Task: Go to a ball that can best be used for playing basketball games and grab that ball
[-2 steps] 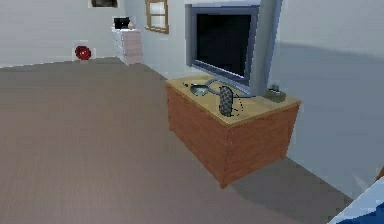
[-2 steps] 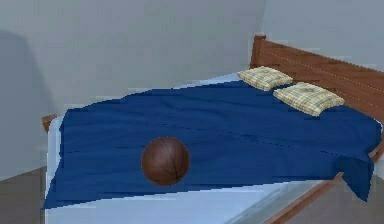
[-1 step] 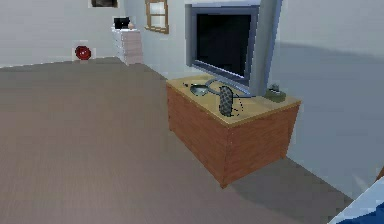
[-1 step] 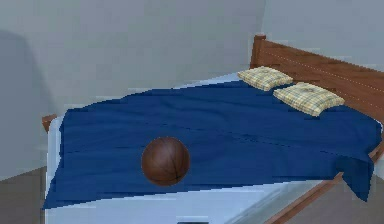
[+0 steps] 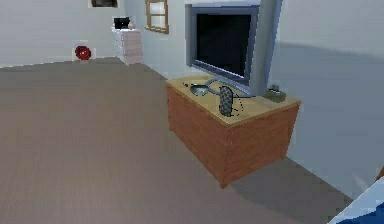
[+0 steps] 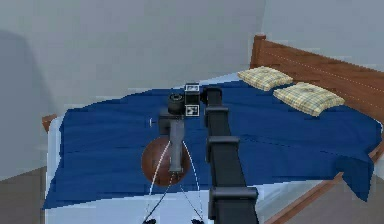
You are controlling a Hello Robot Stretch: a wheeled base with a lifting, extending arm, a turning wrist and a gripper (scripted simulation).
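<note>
So the brownish-orange basketball [image 6: 155,166] is sitting on the blue bed [image 6: 290,140], near-left part, with the gripper [image 6: 176,165] right at it. Honestly can't tell if it's got hold of anything.

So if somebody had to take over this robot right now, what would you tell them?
Gripper: at the brown-orange ball on the blue bed; cannot tell whether it holds anything.
Ball: on the cover, near the bed's foot end, not lifted clear.
Done: robot stands beside the bed, ball likely within reach.
Left: get a sure grip, lift the ball off the bed.
</note>
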